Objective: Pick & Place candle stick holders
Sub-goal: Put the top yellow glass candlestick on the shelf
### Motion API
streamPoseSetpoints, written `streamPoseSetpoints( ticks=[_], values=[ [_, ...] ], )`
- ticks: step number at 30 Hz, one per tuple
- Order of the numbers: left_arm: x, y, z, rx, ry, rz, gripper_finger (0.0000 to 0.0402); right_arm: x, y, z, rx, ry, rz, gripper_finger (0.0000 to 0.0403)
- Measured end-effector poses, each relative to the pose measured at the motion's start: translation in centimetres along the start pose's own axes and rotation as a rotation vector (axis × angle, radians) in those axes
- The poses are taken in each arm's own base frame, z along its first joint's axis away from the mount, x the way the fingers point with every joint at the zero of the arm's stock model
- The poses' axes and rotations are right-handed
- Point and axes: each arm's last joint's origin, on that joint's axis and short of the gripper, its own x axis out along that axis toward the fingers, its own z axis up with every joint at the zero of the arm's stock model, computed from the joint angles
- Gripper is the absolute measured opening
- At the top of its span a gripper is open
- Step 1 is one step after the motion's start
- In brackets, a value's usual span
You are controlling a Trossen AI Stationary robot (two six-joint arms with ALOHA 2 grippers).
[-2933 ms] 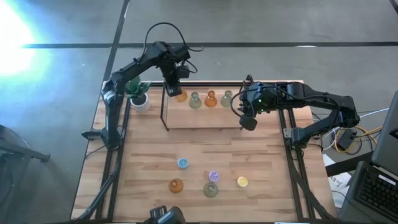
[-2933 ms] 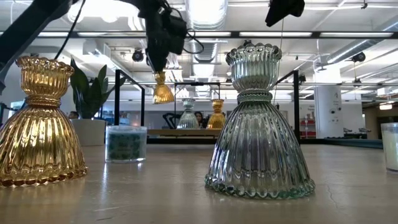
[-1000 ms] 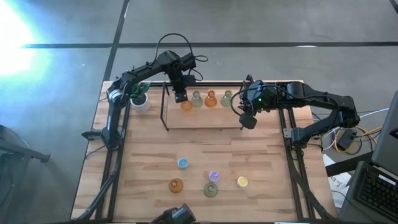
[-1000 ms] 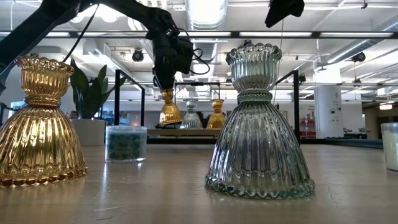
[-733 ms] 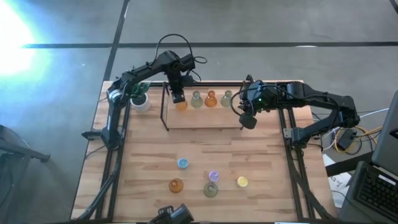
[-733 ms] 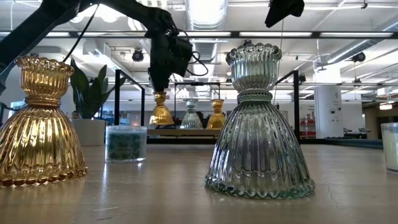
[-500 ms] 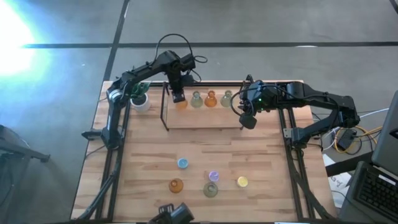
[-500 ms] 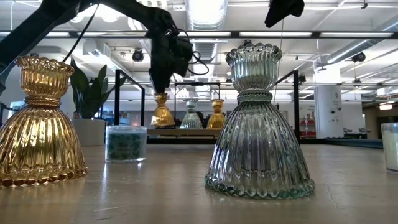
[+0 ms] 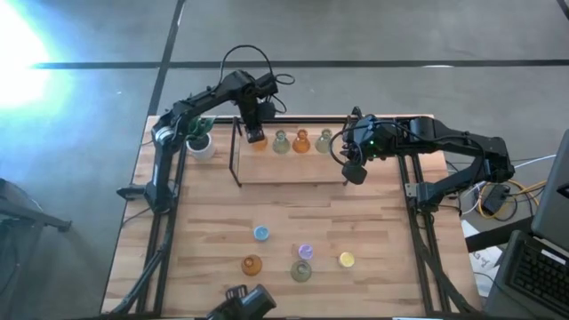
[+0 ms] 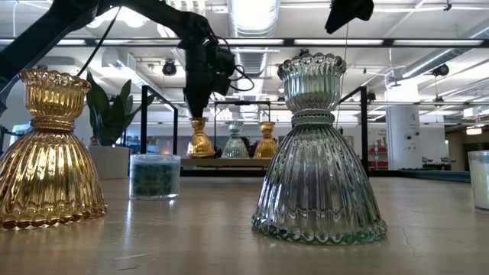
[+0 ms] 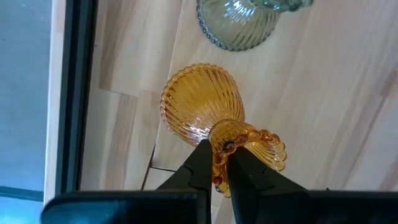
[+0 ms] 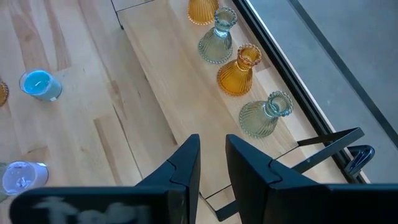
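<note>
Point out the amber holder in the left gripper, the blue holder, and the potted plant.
amber holder (image 11: 202,106), left wrist view, on its ribbed bell-shaped body.
left gripper (image 11: 217,163), left wrist view, between its fingertips.
blue holder (image 12: 38,84), right wrist view, on its top.
potted plant (image 9: 199,133), high view, on its leaves.

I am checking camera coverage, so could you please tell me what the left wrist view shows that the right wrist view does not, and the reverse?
Only the left wrist view shows the left hand shut on the rim of the ribbed amber glass candle stick holder standing on the raised wooden shelf.

Only the right wrist view shows the right hand, a small round blue glass holder, and two more ribbed holders, one amber, one pale green.

Both show the clear ribbed holder beside it.
</note>
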Motion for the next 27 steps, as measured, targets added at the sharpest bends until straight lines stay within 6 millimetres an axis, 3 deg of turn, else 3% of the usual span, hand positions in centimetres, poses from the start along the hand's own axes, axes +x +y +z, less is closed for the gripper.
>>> streamPoseSetpoints(
  ticks=[8, 16, 27],
  values=[
    [1.4, 0.0, -0.6, -0.010, 0.028, -0.062, 0.0028, 0.0, 0.0, 0.0, -0.003, 0.000, 0.000, 0.0076],
    [1.6, 0.3, -0.5, -0.015, 0.017, -0.057, 0.0028, 0.0, 0.0, 0.0, 0.000, 0.000, 0.001, 0.0086],
    [1.7, 0.5, -0.2, -0.013, -0.027, -0.054, 0.0028, 0.0, 0.0, 0.0, 0.000, 0.000, 0.000, 0.0070]
  ],
)
